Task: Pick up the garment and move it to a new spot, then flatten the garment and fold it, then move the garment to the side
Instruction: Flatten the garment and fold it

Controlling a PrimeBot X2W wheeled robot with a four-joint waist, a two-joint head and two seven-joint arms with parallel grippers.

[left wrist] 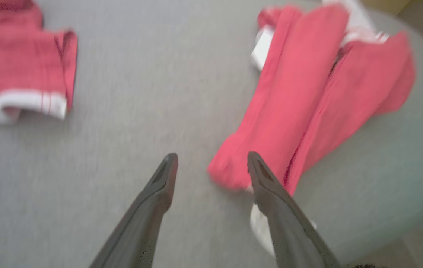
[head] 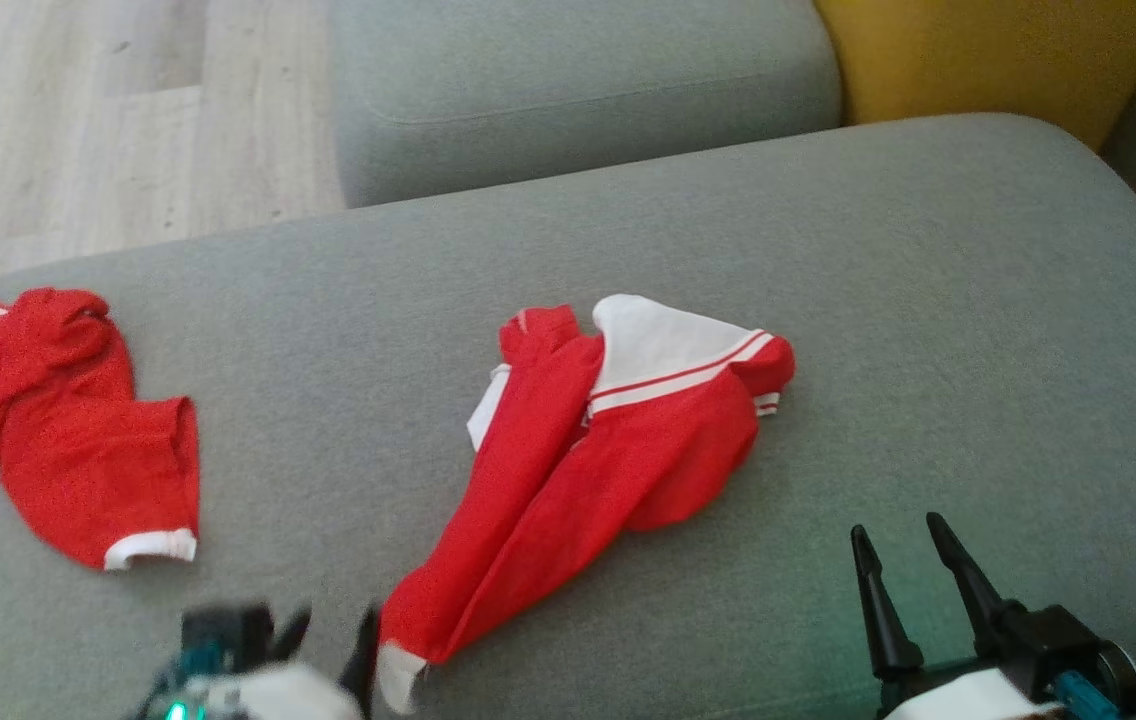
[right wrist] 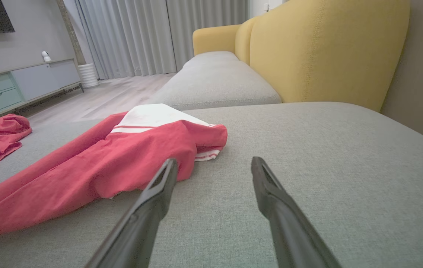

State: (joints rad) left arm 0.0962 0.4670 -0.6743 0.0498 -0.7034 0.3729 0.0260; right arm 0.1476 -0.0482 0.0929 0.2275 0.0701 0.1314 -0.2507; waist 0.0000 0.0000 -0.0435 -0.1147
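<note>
Loosely bunched, the red-and-white garment [head: 588, 450] lies on woven grey cushion [head: 928, 300] — left gripper [head: 336, 618], right gripper [head: 896, 526] splayed.

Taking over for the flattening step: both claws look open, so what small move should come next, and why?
Probably swing the left claw forward and right to the nearest red fold of the garment and pinch there, ready to pull it outward. The garment lies bunched in long folds on the grey cushion, and both the right claw and the left claw stand open, holding nothing.
</note>
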